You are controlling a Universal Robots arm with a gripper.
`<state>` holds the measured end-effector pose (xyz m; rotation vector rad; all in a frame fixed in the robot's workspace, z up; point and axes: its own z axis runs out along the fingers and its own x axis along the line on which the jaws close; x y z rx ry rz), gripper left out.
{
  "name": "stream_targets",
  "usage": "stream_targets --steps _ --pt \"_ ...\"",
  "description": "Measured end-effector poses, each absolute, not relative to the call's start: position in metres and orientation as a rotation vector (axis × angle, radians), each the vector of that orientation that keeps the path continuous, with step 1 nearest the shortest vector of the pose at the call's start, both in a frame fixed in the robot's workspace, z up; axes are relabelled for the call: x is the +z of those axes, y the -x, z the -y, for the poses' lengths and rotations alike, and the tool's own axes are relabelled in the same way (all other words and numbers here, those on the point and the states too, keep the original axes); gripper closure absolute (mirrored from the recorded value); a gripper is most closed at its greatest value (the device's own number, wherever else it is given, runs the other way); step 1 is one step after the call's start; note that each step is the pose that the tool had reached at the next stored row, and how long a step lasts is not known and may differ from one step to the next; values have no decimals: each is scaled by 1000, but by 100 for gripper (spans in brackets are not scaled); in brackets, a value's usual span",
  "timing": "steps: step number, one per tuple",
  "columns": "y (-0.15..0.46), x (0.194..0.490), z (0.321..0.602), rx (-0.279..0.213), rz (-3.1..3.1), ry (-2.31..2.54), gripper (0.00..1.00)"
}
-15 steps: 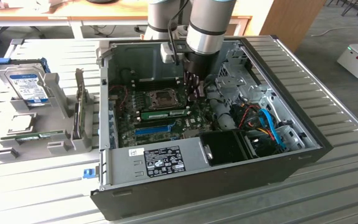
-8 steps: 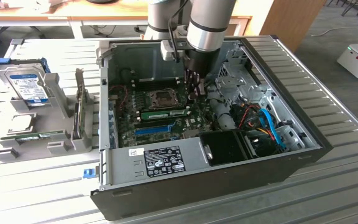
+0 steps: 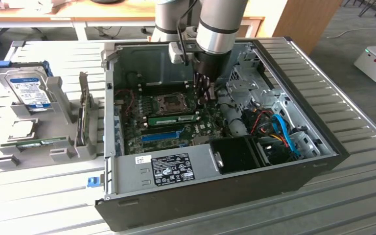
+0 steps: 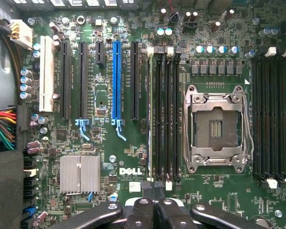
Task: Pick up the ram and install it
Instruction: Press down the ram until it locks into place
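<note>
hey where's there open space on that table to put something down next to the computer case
Bare slatted table lies in front of the grey holder, toward the exterior view's lower left, and again along the lower right beside the computer case. It is crowded around the hard drive on that holder, and inside the case, where the gripper hangs over the motherboard.

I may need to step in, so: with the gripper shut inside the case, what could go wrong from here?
1. The gripper hangs shut over the motherboard; sideways drift could scrape the memory slots or the open CPU socket.
2. The ram in its slot may be only partly seated; its latches cannot be judged.
</note>
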<state>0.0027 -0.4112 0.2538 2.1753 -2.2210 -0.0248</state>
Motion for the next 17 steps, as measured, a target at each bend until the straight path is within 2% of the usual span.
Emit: stream_targets --steps 17 --pt "25 254 411 -25 2221 -2175 89"
